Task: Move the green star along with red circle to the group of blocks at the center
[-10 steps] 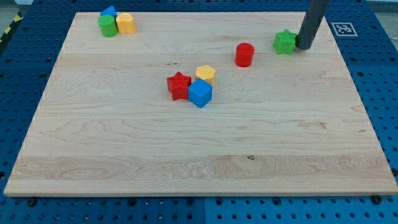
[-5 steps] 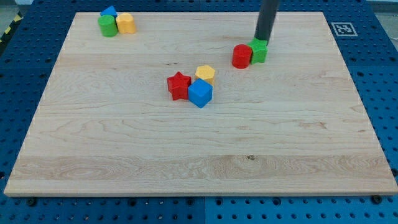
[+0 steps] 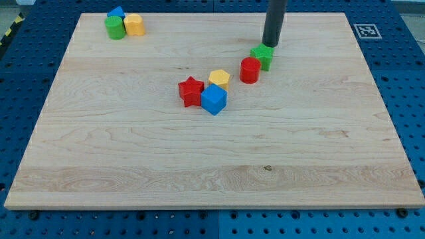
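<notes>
The green star (image 3: 263, 56) lies right of the board's middle, touching the red circle (image 3: 250, 70), which sits just below and left of it. My tip (image 3: 271, 44) stands just above and right of the green star, close to or touching it. The central group lies to the left: a red star (image 3: 191, 91), a blue cube (image 3: 214, 99) and a yellow hexagon block (image 3: 219, 79). The red circle is a short gap to the right of the yellow block.
A second group sits at the view's top left corner: a green block (image 3: 115, 28), a blue block (image 3: 117, 12) and a yellow block (image 3: 134, 25). The wooden board (image 3: 212, 172) rests on a blue pegboard; a marker tag (image 3: 364, 30) lies at the top right.
My tip has moved left from the board's right side, pushing the green star into the red circle. Both blocks have slid down and left toward the central group.
</notes>
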You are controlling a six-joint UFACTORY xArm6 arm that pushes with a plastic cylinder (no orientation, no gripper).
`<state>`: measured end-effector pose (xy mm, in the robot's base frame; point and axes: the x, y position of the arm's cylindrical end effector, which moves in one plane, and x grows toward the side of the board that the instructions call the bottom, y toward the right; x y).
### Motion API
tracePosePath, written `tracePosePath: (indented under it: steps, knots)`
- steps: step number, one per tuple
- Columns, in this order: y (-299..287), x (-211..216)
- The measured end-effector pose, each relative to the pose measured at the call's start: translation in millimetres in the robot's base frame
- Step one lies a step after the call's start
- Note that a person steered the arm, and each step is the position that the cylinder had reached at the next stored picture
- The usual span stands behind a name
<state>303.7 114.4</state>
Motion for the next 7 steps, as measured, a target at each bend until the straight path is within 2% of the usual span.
tracePosePath:
  steps: [3,5,7]
  knots:
    - [-9,39]
    - [-78,59]
    - [-130,52]
